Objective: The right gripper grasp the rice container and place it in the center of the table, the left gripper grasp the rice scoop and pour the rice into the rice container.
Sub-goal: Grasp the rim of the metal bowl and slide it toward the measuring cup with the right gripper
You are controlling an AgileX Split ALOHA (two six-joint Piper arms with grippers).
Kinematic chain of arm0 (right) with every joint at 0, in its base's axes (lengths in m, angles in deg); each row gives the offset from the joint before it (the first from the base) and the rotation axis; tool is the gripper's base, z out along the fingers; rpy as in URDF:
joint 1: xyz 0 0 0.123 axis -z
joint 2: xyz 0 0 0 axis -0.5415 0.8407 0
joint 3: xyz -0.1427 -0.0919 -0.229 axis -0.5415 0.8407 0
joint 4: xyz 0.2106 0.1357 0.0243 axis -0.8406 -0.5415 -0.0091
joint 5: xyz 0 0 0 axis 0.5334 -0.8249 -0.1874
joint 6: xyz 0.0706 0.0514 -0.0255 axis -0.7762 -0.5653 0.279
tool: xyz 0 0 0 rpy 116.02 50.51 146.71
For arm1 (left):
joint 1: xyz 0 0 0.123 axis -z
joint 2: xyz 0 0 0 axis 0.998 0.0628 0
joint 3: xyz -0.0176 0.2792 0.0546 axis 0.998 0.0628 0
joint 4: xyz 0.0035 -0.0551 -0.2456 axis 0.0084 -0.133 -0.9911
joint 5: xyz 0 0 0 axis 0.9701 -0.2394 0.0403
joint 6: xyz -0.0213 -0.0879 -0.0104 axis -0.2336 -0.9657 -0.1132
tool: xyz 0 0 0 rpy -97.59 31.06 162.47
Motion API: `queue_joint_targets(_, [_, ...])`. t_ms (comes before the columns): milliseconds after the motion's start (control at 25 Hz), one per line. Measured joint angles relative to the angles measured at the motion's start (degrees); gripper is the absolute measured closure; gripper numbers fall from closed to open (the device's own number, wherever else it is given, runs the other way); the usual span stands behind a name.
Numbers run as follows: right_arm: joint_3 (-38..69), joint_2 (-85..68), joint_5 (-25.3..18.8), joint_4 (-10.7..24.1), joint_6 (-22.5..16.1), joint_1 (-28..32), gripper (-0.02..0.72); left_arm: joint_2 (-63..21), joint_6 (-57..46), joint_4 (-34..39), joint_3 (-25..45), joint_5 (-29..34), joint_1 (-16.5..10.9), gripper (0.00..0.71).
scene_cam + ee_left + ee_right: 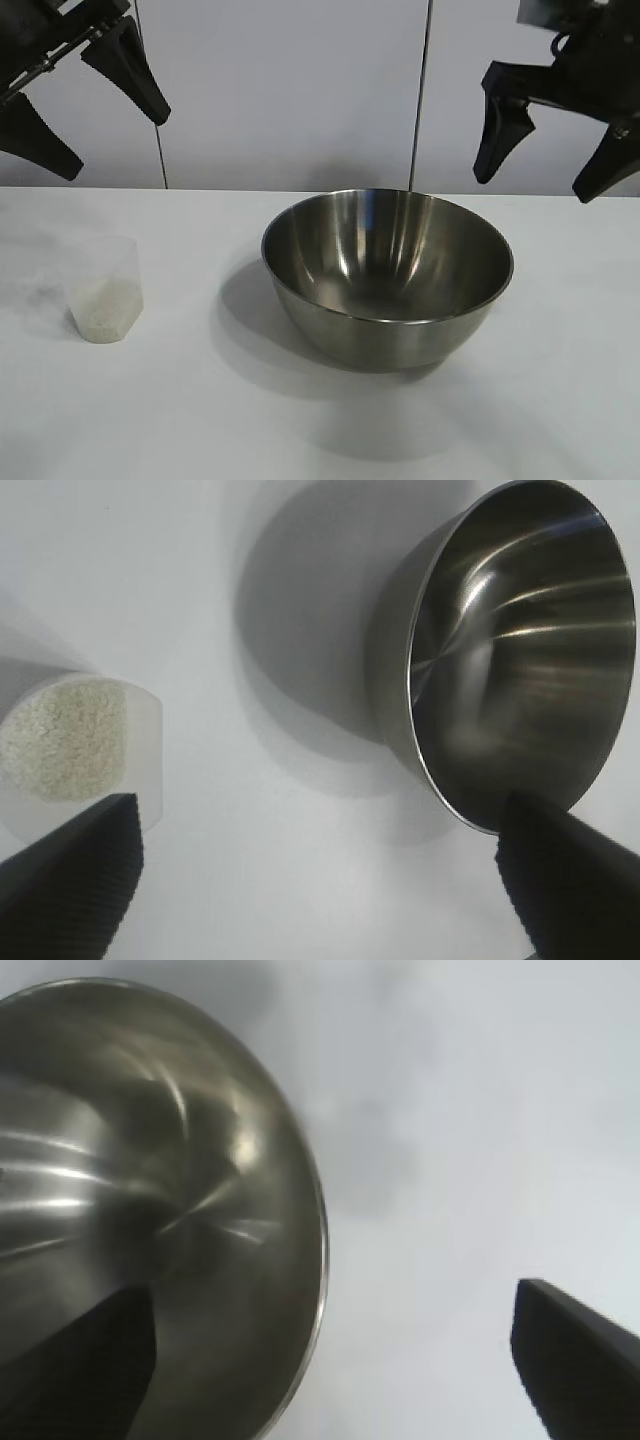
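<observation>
The rice container, a large shiny steel bowl, stands upright and empty near the middle of the white table; it also shows as the bowl and the bowl in the wrist views. At the table's left stands the rice scoop, a small clear plastic cup with white rice in its bottom. My left gripper hangs open high above the scoop, holding nothing. High above the bowl's right side, my right gripper is open too, nothing between its fingers.
A pale panelled wall closes off the back of the table. Bare tabletop lies between scoop and bowl, in front of both, and to the bowl's right.
</observation>
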Motion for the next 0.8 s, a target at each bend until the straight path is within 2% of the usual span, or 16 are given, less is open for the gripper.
queue_joint_targets(120, [-0.13, 3.08, 2.09, -0.3, 0.25, -2.31, 0.051, 0.0, 0.0, 0.0, 0.0, -0.07, 0.0, 0.021])
queue_joint_targets(200, [-0.13, 4.58, 2.79, -0.46, -0.03, -3.43, 0.114, 0.0, 0.0, 0.0, 0.0, -0.07, 0.0, 0.021])
queue_joint_targets(240, [-0.13, 5.11, 3.18, -0.46, -0.44, -3.75, 0.182, 0.0, 0.0, 0.0, 0.0, -0.07, 0.0, 0.021])
queue_joint_targets(400, [-0.13, 5.26, 3.18, -0.44, -1.55, -3.82, 0.573, 0.0, 0.0, 0.0, 0.0, -0.22, 0.0, 0.021])
queue_joint_targets(440, [-0.18, 5.14, 3.18, -0.44, -1.6, -3.82, 0.624, 0.0, 0.0, 0.0, 0.0, -0.31, 0.0, 0.021])
queue_joint_targets(560, [-0.18, 4.56, 2.85, -1.38, -1.3, -3.82, 0.682, 0.0, 0.0, 0.0, 0.0, -0.36, 0.0, 0.021])
queue_joint_targets(800, [-0.18, 0.8, 1.35, -3.29, -0.29, -3.82, 0.692, 0.0, 0.0, 0.0, 0.0, -0.41, 0.0, 0.021])
